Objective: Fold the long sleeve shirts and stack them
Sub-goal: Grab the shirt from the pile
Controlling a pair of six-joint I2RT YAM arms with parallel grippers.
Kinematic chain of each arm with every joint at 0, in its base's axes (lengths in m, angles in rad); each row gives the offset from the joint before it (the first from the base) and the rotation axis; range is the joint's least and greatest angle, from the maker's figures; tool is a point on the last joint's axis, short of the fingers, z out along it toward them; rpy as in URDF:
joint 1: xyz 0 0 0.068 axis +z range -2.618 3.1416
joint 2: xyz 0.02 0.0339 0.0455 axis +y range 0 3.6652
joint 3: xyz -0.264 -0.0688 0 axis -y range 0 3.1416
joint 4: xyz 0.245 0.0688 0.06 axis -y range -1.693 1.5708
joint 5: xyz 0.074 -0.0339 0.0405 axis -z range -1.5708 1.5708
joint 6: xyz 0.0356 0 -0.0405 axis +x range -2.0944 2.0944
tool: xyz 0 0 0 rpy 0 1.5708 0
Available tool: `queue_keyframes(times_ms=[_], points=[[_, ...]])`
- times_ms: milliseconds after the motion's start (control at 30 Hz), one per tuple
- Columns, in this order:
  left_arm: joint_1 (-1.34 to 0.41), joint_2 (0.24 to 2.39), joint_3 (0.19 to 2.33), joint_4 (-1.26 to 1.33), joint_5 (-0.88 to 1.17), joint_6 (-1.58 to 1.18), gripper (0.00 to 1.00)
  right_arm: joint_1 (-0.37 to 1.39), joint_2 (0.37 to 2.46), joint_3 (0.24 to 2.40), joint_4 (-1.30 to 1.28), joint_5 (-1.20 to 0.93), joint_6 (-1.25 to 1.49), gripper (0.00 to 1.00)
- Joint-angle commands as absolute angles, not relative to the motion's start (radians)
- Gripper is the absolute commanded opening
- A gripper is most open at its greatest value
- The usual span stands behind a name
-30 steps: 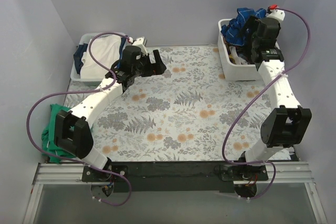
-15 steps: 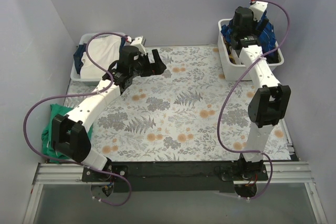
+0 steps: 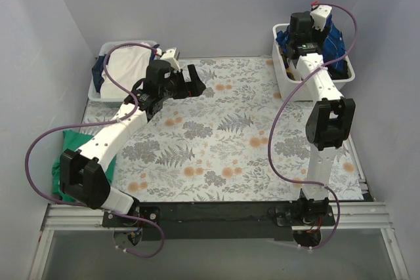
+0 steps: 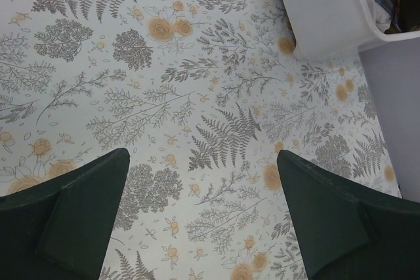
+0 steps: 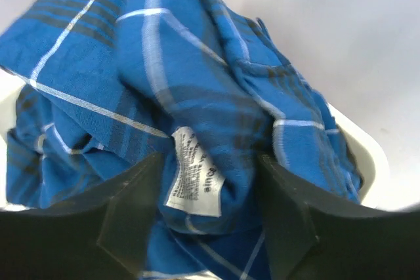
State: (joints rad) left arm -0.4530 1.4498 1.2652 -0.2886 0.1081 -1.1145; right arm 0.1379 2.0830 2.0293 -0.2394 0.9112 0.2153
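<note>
Pale lilac walls (image 3: 197,4) box in a desk (image 3: 223,136) spread with a grey-and-orange floral cloth (image 4: 216,96), where two robot arms are set to fold and stack long sleeve shirts. At the upper right of the overhead frame, the right arm reaches into a white bin (image 3: 289,82) that holds a crumpled blue plaid shirt (image 5: 164,63).

Seen from the wrist, the right pincer (image 5: 209,162) sits directly over the heap. Its two dark fingers straddle a raised ridge of cloth bearing a white label (image 5: 193,172). That ridge runs from the bottom centre of the wrist frame toward the top, crosswise to the line on which the fingers close. The fingers stand partway apart with fabric filling the gap, and whether they are pinching it cannot be told. The shirt is so bundled that no sleeve, collar or overall long axis can be made out.

The left pincer (image 4: 202,157), spread wide and holding nothing, hovers over bare floral cloth toward the upper left of the overhead frame. It is beside a second bin (image 3: 108,49) with white cloth (image 3: 125,67) in it, well apart from the plaid shirt. A green cloth (image 3: 65,155) lies at the left edge.

The right arm looks much the nearer, so the lift out of the bin likely falls to it, straight up from the heap. No shirt is spread on the desk yet.
</note>
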Motion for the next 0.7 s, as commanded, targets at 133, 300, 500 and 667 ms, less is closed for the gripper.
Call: queue_keyframes(times_ms=[133, 300, 500, 667], points=[[-0.451, 1.381, 1.249, -0.313, 0.086, -1.101, 0.98, 0.069, 2.128, 2.105, -0.42, 0.896, 0.334, 0.37], [-0.449, 1.37, 1.243, -0.314, 0.075, -1.098, 0.98, 0.057, 2.117, 2.151, -0.492, 0.845, 0.382, 0.01], [-0.451, 1.367, 1.243, -0.314, 0.064, -1.097, 0.98, 0.106, 2.02, 2.192, -0.489, 0.764, 0.371, 0.01], [-0.451, 1.365, 1.255, -0.313, 0.055, -1.091, 0.98, 0.213, 1.889, 2.16, -0.417, 0.707, 0.333, 0.01]])
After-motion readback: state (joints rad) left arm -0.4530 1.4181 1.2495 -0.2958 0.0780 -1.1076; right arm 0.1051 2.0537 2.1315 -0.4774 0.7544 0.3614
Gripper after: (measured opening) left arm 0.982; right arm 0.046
